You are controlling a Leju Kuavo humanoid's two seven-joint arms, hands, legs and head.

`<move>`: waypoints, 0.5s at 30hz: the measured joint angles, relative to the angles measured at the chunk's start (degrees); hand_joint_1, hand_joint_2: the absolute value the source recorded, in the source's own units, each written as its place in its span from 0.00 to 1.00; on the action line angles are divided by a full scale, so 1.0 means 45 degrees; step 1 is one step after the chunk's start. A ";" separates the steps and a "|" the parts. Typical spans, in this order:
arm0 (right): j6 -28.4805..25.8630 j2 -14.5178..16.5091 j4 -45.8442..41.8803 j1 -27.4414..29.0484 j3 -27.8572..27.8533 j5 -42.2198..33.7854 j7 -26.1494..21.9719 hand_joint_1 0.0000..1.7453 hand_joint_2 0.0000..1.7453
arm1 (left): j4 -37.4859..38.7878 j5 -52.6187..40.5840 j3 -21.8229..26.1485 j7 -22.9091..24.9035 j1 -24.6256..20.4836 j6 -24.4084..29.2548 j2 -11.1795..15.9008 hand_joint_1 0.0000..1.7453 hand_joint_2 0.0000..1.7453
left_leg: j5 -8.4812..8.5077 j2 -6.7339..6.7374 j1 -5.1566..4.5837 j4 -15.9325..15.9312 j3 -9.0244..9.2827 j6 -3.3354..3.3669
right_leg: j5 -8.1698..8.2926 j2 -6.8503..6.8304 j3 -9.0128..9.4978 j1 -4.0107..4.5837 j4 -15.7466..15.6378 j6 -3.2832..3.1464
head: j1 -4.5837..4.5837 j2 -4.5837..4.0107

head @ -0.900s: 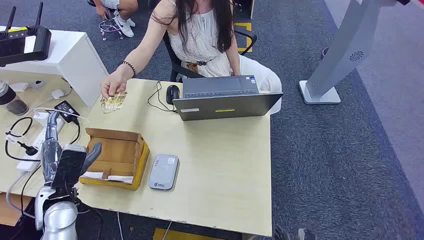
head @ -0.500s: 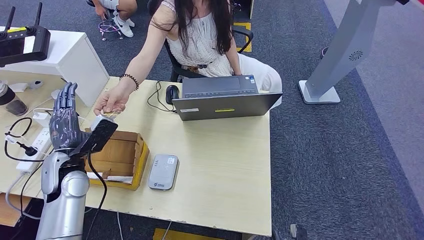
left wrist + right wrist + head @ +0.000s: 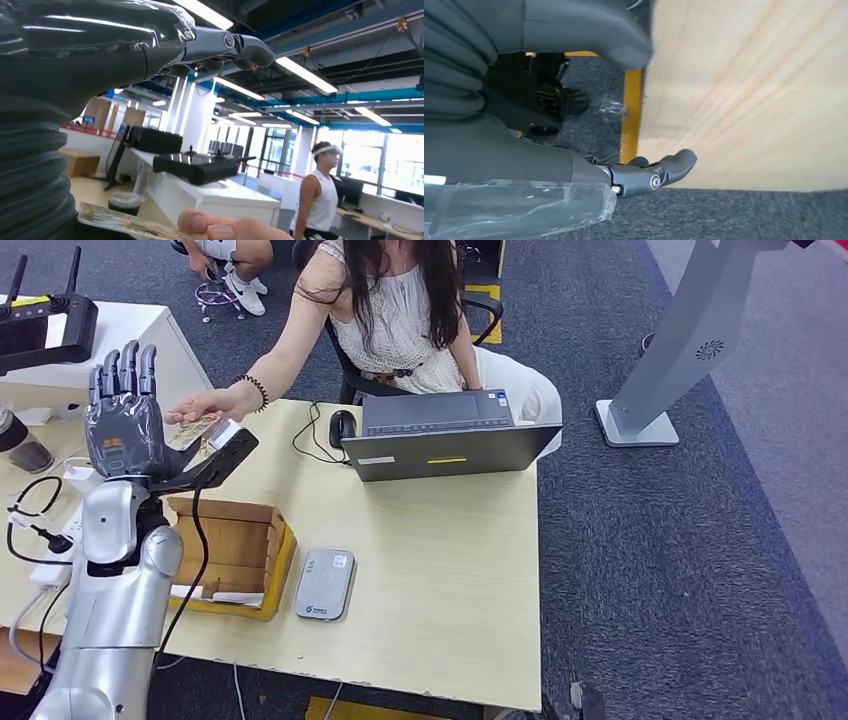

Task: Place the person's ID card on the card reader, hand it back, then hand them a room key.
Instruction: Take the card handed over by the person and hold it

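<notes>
My left hand [image 3: 122, 416] is raised over the table's far left corner, fingers pointing forward and apart, thumb out to the side. A seated person's hand [image 3: 205, 405] holds the ID card [image 3: 197, 430] beside my thumb. In the left wrist view the card [image 3: 122, 225] lies by the base of my hand under the person's fingertips [image 3: 220, 231], and my fingers [image 3: 225, 47] stay extended above it, not closed. The grey card reader [image 3: 325, 583] lies near the table's front edge. My right hand [image 3: 649, 176] hangs empty beside the table edge.
An open cardboard box [image 3: 240, 550] sits left of the reader, under my forearm. A laptop [image 3: 450, 440] and mouse [image 3: 345, 427] stand at the far side. Cables and a power strip [image 3: 60, 540] lie to the left. A white cabinet [image 3: 150, 350] carries a black controller [image 3: 45, 325].
My left arm rose from beside the box up to the far left corner and tilted upward. The person moved the card left to meet my hand.
</notes>
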 joint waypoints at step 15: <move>-0.0257 0.0293 0.0240 -0.0162 0.0391 0.0181 0.0260 0.00 1.00 | 0.0922 -0.0723 -0.0474 0.0384 -0.0617 0.0120 0.0380 1.00 1.00 | 0.0012 -0.0006 -0.0002 0.0000 -0.0003 -0.0017 | 0.0002 0.0002 -0.0011 -0.0002 0.0025 -0.0006 | 0.0001 0.0000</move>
